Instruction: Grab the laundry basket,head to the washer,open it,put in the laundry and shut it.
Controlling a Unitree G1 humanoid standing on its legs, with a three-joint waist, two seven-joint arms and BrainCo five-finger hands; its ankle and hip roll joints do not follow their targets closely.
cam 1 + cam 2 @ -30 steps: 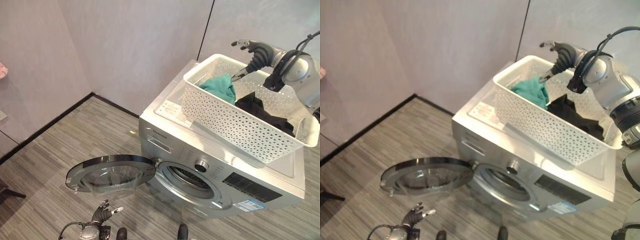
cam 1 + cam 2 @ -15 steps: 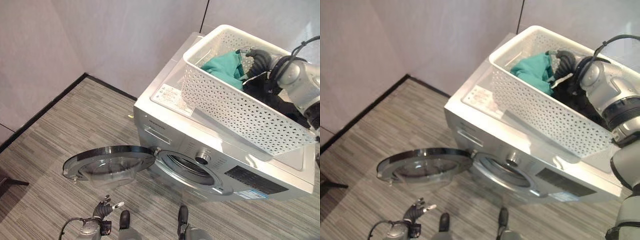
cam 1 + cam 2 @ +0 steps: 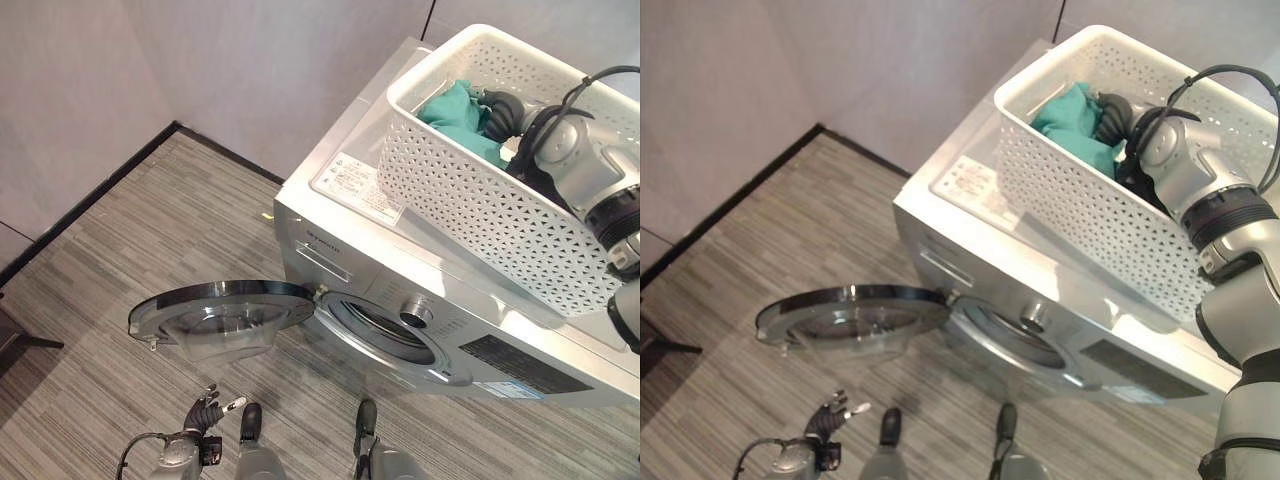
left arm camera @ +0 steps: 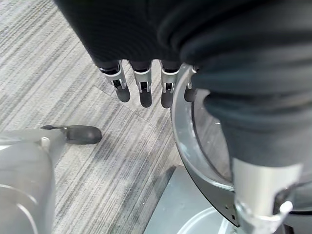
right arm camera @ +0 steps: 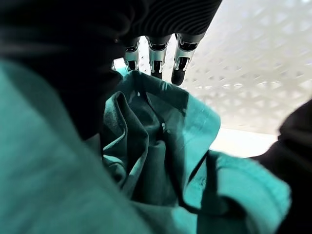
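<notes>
— What's nearest us, at the bottom left of the frame?
— The left hand [image 3: 205, 412], hanging low over the floor with relaxed fingers and nothing in it. Just beyond it the door [image 3: 222, 312] stands swung wide, so the drum [image 3: 385, 330] is open.
— And the laundry?
— Up in the basket [image 3: 1090, 215] on top of the washer [image 3: 345, 215], upper right. The right hand [image 3: 1110, 112] is down inside it, right against the teal cloth [image 3: 458, 112], with a black garment [image 5: 292, 141] beside.
— Has it got hold?
— Not that I can see; its fingers [image 5: 156, 56] reach straight over the folds. The cloth lies directly under the palm, so I'd say the right hand only has to close.
</notes>
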